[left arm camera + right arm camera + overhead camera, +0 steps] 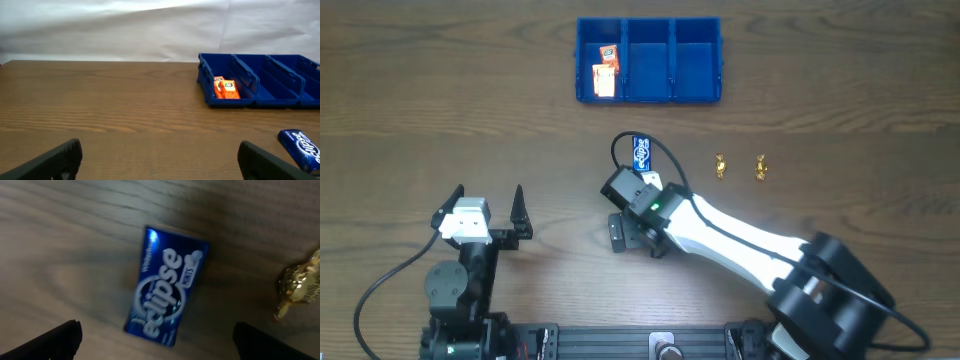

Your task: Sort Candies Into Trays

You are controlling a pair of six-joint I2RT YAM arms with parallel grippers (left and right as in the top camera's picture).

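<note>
A blue mint pack [642, 155] lies flat on the wooden table, below the blue three-compartment tray [648, 97]. My right gripper [640, 178] hovers over the pack [167, 287], open, its fingers either side and clear of it. Two gold-wrapped candies [721, 165] [760, 167] lie to the pack's right; one gold candy [300, 282] sits beside the pack. Orange candies [605, 72] lie in the tray's left compartment. My left gripper [485, 205] is open and holds nothing, raised at the table's left. From there I see the tray [280, 102], the orange candies [226, 89] and the pack [302, 147].
The tray's middle and right compartments hold nothing. A black cable [620, 150] loops from the right wrist beside the mint pack. Bare wood spreads across the table's left half and far right. A pale wall [125, 30] stands behind the table.
</note>
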